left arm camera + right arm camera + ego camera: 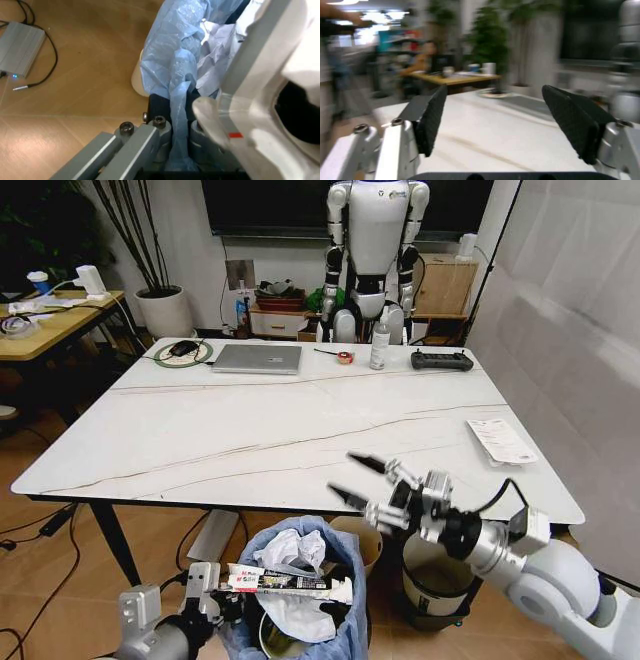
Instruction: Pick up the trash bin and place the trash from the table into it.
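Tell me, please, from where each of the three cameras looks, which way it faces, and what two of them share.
Head view: from the robot's head, forward and down at the table and the trash bin; both arms show, the right hand open over the table's near edge.
Left wrist view: on the left arm, facing down at the floor; the left hand grips the bin's bag.
Right wrist view: on the right arm, looking level across the table between open fingers.
Shared: head and left wrist views show the bin.

The bin (300,600) sits below the worktop's (250,430) near edge, with trash (290,565) in it. The left gripper (215,585) is at its left rim; the right gripper (360,480) hovers over the near edge. A laptop (258,358) lies at the far side.
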### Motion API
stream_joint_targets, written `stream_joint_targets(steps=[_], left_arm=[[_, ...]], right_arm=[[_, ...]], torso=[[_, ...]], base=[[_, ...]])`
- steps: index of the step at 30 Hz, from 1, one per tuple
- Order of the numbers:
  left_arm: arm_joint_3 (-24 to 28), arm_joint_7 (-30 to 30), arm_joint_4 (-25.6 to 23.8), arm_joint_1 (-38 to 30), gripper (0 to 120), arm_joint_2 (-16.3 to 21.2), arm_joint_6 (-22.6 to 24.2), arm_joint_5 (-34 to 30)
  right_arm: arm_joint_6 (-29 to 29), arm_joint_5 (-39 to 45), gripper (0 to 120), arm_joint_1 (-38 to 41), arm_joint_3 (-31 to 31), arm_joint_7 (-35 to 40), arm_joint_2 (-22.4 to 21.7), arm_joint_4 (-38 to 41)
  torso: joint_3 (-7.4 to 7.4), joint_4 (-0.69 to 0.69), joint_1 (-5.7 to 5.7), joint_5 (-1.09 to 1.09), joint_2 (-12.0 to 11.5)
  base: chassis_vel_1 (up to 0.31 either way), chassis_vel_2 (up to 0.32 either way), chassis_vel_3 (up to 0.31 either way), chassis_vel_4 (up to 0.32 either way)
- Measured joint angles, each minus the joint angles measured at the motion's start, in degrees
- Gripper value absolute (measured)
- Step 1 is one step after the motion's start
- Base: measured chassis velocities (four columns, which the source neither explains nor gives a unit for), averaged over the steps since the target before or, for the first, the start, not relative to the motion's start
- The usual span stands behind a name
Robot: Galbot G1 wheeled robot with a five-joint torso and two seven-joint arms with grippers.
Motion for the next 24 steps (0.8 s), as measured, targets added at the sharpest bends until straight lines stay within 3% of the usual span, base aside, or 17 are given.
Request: stream_joint_targets(steps=[2,7,8,11,14,24], left_arm=[[0.32,0.11,0.0,-0.39,0,0.17,-0.12,0.0],[0.68,0.22,0.0,-0.99,0,0.32,-0.26,0.02],[0.63,0.27,0.0,-1.03,0,0.4,-0.29,0.05],[0.46,0.37,0.0,-0.94,0,0.42,-0.31,0.24],[0.3,0.69,0.0,-0.57,0,0.24,-0.45,0.84],[0.31,1.01,0.0,-0.17,0,-0.21,-0.61,1.67]], right_arm=[[-3.66,3.46,86,0.53,4.42,8.19,0.89,-1.9],[-10.73,-0.31,99,0.29,9.36,13.72,0.2,-7.08],[-10.49,-8.14,100,-0.5,10.28,12.11,-1.0,-11.16],[-9.53,-14.71,100,-1.11,10.72,8.79,-2.02,-14.73],[-6.37,-23.74,100,-0.96,11.22,-0.21,-3.0,-20.12],[-2.15,-37.28,100,-1.75,14.06,-9.13,-4.38,-25.97]], torso=[[0.0,0.0,0.0,0.01,0.0],[0.0,0.0,0.0,0.0,0.0],[0.0,0.0,0.0,0.01,0.0],[0.0,-0.01,0.0,0.01,0.0],[0.0,-0.01,0.0,0.02,0.0],[0.0,0.0,0.0,-0.01,0.0]], base=[[0.0,0.0,0.0,0.0],[0.0,0.0,0.0,0.0],[0.0,0.0,0.0,0.0],[0.0,0.0,0.0,0.0],[0.0,0.0,0.0,0.0],[0.0,0.0,0.0,0.0]])
